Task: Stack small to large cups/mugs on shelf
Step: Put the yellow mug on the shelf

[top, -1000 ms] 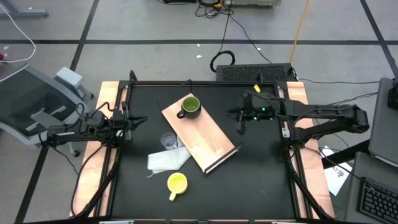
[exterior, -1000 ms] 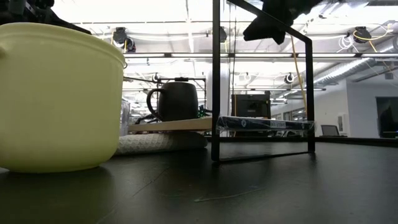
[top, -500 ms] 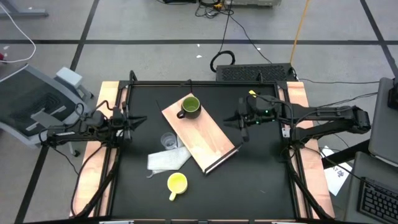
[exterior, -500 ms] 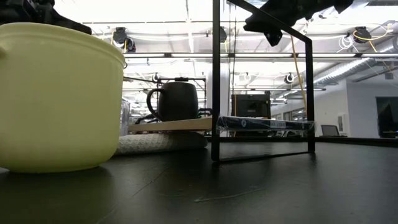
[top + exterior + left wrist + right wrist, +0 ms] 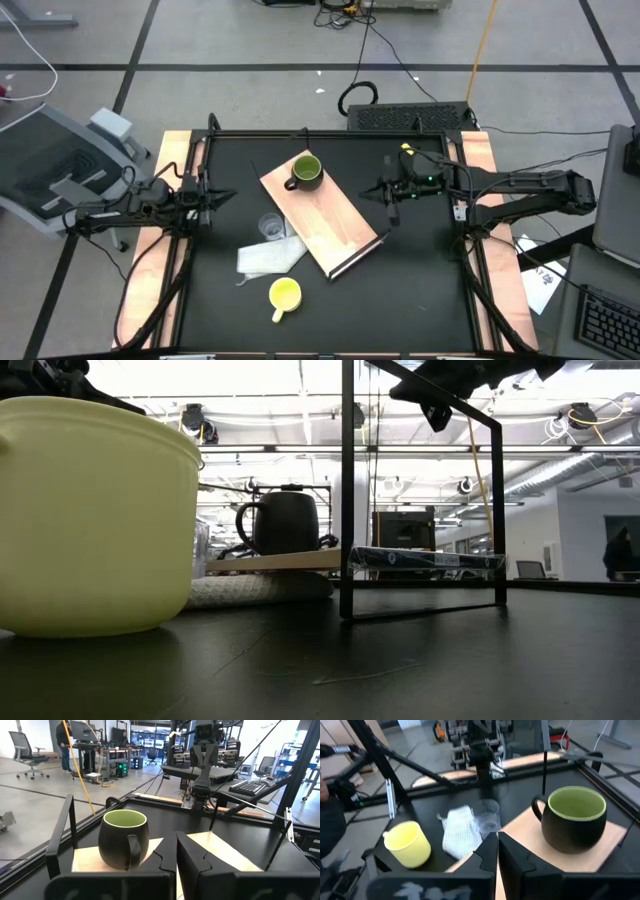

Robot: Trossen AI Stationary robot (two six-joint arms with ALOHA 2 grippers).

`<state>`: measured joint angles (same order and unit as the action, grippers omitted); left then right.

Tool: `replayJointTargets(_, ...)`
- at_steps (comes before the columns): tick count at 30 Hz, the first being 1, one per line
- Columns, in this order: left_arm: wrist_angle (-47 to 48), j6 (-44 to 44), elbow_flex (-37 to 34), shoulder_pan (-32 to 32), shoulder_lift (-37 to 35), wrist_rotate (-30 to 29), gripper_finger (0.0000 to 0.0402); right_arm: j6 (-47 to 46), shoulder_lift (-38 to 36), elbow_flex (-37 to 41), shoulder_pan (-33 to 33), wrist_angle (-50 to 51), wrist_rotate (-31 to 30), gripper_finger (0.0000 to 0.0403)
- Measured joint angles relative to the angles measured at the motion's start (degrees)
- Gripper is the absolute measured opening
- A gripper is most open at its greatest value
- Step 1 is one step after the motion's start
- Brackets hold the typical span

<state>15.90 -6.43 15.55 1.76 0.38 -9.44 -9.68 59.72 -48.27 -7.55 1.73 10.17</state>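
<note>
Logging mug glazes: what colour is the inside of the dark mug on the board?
Light green inside the dark mug; the right wrist view shows it best.

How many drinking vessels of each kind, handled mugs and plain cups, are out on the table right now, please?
Handled mugs: 2, the dark olive-green mug on the wooden board and the yellow mug on the black tabletop.
Clear plastic cups: 1, the clear cup beside the white cloth.
Total: 3 vessels.

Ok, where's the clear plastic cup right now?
In the high view, the clear cup stands on the black table left of the wooden board, beside the white cloth.
</note>
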Motion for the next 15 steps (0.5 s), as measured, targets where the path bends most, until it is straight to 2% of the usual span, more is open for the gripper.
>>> replayJointTargets(7, 0.02, -0.14, 0.00, 0.02, 0.00, 1.35, 0.0027, 0.00, -0.02, 0.00, 0.04, -1.30, 0.00, 0.0006)
replayJointTargets(15, 0.29, 0.12, 0.00, 0.02, 0.00, 0.43, 0.0017, -2.05, -0.02, 2.14, 0.07, -1.52, 0.07, 0.0006)
